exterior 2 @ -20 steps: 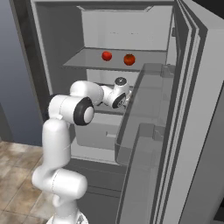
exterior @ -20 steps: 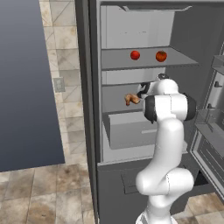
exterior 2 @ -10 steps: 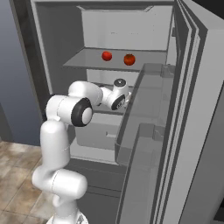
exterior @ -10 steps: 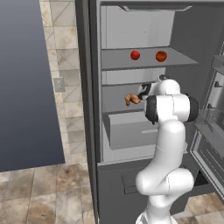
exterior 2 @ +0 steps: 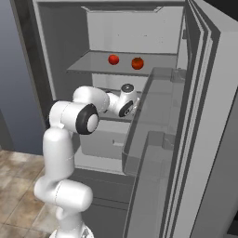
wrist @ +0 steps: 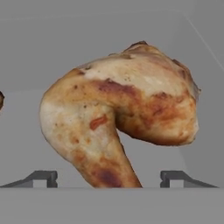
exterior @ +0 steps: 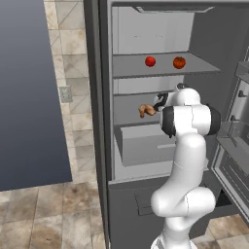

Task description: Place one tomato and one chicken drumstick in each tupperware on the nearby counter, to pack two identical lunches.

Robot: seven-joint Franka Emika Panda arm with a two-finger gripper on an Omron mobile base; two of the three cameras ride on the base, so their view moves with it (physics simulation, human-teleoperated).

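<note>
Reaching into the fridge, the released hand point(wrist: 108, 177) straddles a chicken drumstick point(wrist: 120, 113); clenching on it comes next.

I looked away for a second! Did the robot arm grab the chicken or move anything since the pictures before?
Almost nothing changed. The gripper hangs open at the chicken drumstick on the middle fridge shelf, as before, and has not closed on it. Both tomatoes stay on the upper shelf, and the fridge door stays open.
</note>
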